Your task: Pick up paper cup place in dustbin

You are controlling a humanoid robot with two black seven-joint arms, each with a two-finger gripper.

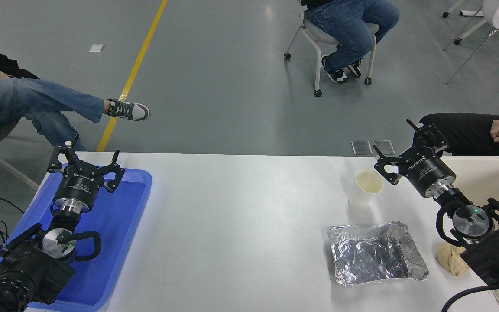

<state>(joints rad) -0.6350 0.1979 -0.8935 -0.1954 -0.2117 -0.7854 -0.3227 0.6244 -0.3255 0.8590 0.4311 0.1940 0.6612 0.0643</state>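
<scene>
Nothing of the task is done yet — the paper cup (365, 187) stands upright on the white table (241, 216), right of centre frame. Right gripper (399, 151) hovers well above its height, fingers spread wide, holding nothing. Dustbin (483, 173) waits at the right edge. Left gripper (85, 158) is parked lower left over the blue tray (124, 225), fingers wide. Grasp, lift and drop all remain.
</scene>
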